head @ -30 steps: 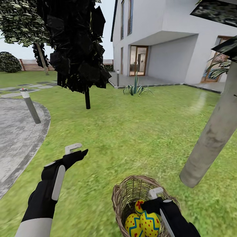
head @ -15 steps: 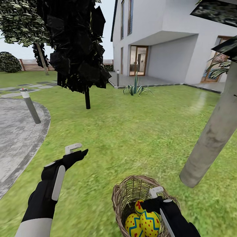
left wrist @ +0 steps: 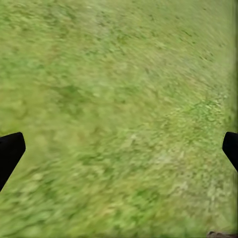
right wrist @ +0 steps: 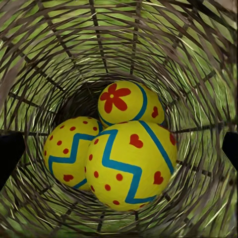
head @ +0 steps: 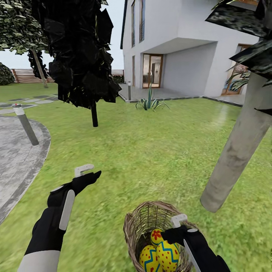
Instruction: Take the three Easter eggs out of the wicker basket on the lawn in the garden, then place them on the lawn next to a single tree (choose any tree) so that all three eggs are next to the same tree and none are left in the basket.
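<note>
Still in the basket: three eggs beside the tree, none yet gripped.

All three eggs (right wrist: 119,148) are seen packed together at the bottom of the basket (head: 133,226), which stands on the lawn (head: 151,151) near the foot of the tree (head: 234,155). The right end effector (right wrist: 119,151) is held over the basket mouth, pointing down at the eggs, its fingers spread wide and empty. The left end effector (head: 86,173) is stretched forward over grass, well away from the basket, likewise open and empty. The eggs are judged smooth, rigid, light and prone to slip; the topmost egg is best pinched across its widest girth.
</note>
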Robot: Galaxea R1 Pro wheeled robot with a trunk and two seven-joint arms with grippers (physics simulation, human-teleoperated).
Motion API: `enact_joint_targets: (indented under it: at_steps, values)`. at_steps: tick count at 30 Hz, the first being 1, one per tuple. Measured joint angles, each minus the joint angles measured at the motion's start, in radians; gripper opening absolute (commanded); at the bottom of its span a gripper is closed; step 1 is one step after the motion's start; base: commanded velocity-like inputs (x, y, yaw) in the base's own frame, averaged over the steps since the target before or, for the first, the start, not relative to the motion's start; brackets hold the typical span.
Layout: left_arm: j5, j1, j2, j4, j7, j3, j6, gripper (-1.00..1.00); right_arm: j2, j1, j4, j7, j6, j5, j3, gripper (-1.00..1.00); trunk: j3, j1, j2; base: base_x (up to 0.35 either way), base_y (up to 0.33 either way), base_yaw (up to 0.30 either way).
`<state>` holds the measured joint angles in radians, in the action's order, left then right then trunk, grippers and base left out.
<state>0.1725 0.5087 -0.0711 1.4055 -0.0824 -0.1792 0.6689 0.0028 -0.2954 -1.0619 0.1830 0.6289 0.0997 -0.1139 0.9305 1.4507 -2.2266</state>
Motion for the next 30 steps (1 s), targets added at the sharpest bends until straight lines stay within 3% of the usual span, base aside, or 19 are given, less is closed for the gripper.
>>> enact_joint_targets:
  at_steps: [24,28,30]
  values:
    - [0.004,0.0,0.0,-0.003,0.001,0.001,0.0,1.0,0.016,0.0,0.001,-0.001,0.005,-0.001,-0.008,1.0,-0.005,0.0,0.0,0.0,0.049,-0.03]
    - [0.004,0.0,0.0,-0.003,0.001,0.001,0.0,1.0,0.053,-0.003,0.011,-0.012,0.011,0.002,-0.008,1.0,-0.005,0.0,0.0,0.0,0.0,0.0]
    - [0.004,0.0,0.0,-0.003,0.001,0.001,-0.001,1.0,0.077,-0.024,0.044,-0.063,0.013,0.004,-0.008,1.0,-0.005,0.0,0.0,0.0,0.0,0.0]
